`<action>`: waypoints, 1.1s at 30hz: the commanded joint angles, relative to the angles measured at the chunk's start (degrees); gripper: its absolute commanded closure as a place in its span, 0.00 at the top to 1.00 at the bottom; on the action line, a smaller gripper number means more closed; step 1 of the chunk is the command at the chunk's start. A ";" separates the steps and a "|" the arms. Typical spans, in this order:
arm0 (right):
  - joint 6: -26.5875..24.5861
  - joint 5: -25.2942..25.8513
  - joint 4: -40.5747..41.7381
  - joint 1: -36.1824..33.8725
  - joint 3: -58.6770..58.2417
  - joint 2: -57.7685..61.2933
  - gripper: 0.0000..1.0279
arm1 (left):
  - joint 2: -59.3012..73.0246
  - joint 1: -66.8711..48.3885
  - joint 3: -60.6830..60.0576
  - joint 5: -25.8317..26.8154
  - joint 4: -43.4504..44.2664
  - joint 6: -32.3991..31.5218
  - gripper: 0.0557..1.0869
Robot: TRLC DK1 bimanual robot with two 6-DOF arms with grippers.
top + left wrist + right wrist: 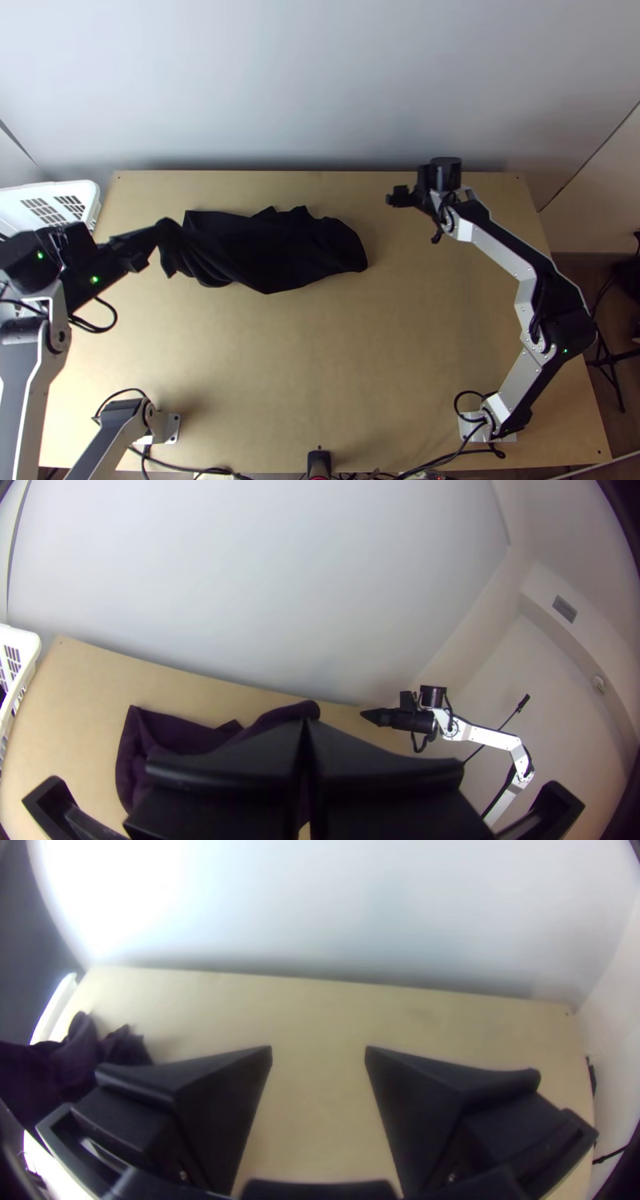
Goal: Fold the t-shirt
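Note:
The black t-shirt (280, 248) lies bunched on the back left half of the table, one end raised toward the left. My left gripper (156, 234) is shut on that raised end in the top view. In the left wrist view, the fingers of my left gripper (305, 730) meet, with dark cloth (173, 733) at and behind their tips. My right gripper (400, 194) is above the back right of the table, apart from the cloth. The right wrist view has my right gripper (319, 1053) open with nothing between its fingers, and the t-shirt (73, 1063) off to one side.
A white plastic basket (94, 196) stands at the table's back left corner. Bare tabletop (336, 360) stretches in front of the cloth. A pale wall rises behind the table. Cables run along the near edge.

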 commanded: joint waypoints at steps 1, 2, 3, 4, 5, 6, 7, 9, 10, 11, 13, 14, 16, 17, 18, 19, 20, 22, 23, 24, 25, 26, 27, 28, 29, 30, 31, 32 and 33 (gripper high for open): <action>0.16 -6.30 -7.74 2.89 -1.77 0.03 0.64 | -1.87 1.77 -9.26 -0.18 2.43 1.92 0.04; 0.16 -7.09 -8.35 3.15 -2.29 0.12 0.64 | -1.87 1.95 -9.43 -0.18 2.43 1.92 0.04; 0.25 -8.41 -9.41 3.33 -2.82 0.21 0.64 | -1.78 2.21 -9.52 -0.26 2.43 1.92 0.04; 0.25 -11.04 -10.72 3.33 -3.52 0.21 0.64 | -1.78 2.56 -9.70 -0.26 2.51 2.10 0.04; 0.34 -13.24 -11.78 3.41 -4.40 0.29 0.64 | -1.78 2.83 -9.87 -0.26 2.60 2.19 0.04; 0.34 -15.44 -13.45 3.85 -5.28 0.38 0.64 | -1.70 3.18 -10.05 -0.26 2.60 2.19 0.04; 0.16 -17.02 -14.85 4.38 -6.25 0.47 0.64 | -1.61 3.36 -10.14 -0.26 2.60 2.19 0.04; -0.02 -17.90 -15.38 5.87 -8.45 0.29 0.64 | -1.70 3.44 -10.22 -0.26 2.43 2.19 0.04; -0.10 -18.69 -15.73 6.67 -9.06 0.21 0.64 | -1.70 3.53 -10.14 -0.35 2.34 2.19 0.04; -0.19 -19.48 -16.52 7.46 -9.50 0.12 0.64 | -1.70 3.62 -10.14 -0.44 2.25 2.19 0.04; -0.10 -19.92 -17.14 9.13 -9.77 0.21 0.64 | -1.26 3.62 -9.96 -0.79 2.25 2.45 0.04; -0.02 -19.92 -17.14 10.00 -9.85 0.38 0.64 | -0.99 3.62 -9.87 -1.05 2.25 2.45 0.04; 0.07 -19.83 -17.14 11.32 -9.59 0.82 0.64 | -0.55 3.62 -9.52 -1.49 2.25 2.45 0.04; 0.16 -19.83 -17.14 11.76 -9.33 0.82 0.64 | -0.38 3.53 -9.35 -1.67 2.25 2.45 0.04; 0.25 -19.83 -17.05 12.11 -8.89 0.82 0.63 | -0.20 3.53 -9.17 -1.93 2.34 2.45 0.04; 0.25 -19.83 -17.05 12.29 -8.18 0.82 0.63 | -0.11 3.53 -9.08 -2.11 2.43 2.36 0.04; 0.42 -19.83 -17.14 12.38 -7.48 0.82 0.63 | -0.03 3.44 -9.08 -2.20 2.43 2.27 0.04; 0.95 -19.83 -17.14 12.38 -5.99 0.82 0.63 | 0.15 3.27 -9.26 -2.81 2.43 2.19 0.04; 0.95 -19.83 -17.23 12.20 -5.37 0.82 0.63 | 0.15 3.18 -9.52 -2.99 2.43 2.19 0.04; 0.95 -19.83 -17.58 12.03 -4.76 0.73 0.63 | 0.15 3.09 -9.70 -3.08 2.43 2.19 0.04; 0.95 -19.83 -17.93 11.85 -4.14 0.56 0.63 | 0.15 3.00 -9.96 -3.34 2.43 2.19 0.04; 0.95 -19.83 -18.02 11.67 -3.88 0.38 0.53 | 0.15 3.00 -10.31 -3.60 2.60 2.19 0.04; 0.60 -19.83 -17.93 11.67 -3.52 0.21 0.34 | 0.33 3.00 -10.49 -3.95 2.69 2.10 0.04; 0.25 -19.74 -17.67 11.67 -3.09 0.38 0.10 | 0.41 2.92 -10.66 -4.31 2.69 2.10 0.04; 0.07 -19.74 -17.58 11.76 -2.73 0.65 0.03 | 0.59 2.74 -10.75 -4.48 2.69 2.01 0.04; 0.07 -19.66 -17.58 11.85 -2.56 0.73 0.03 | 0.68 2.74 -10.93 -4.66 2.69 1.92 0.04; 0.16 -19.57 -17.67 11.94 -2.56 0.73 0.03 | 0.77 2.74 -10.93 -4.75 2.69 1.75 0.04; 0.25 -19.48 -17.75 11.94 -2.65 0.73 0.03 | 0.85 2.74 -11.02 -4.83 2.69 1.75 0.04; 0.16 -19.31 -17.75 11.94 -2.82 0.56 0.03 | 0.77 2.65 -11.02 -4.83 2.69 1.75 0.04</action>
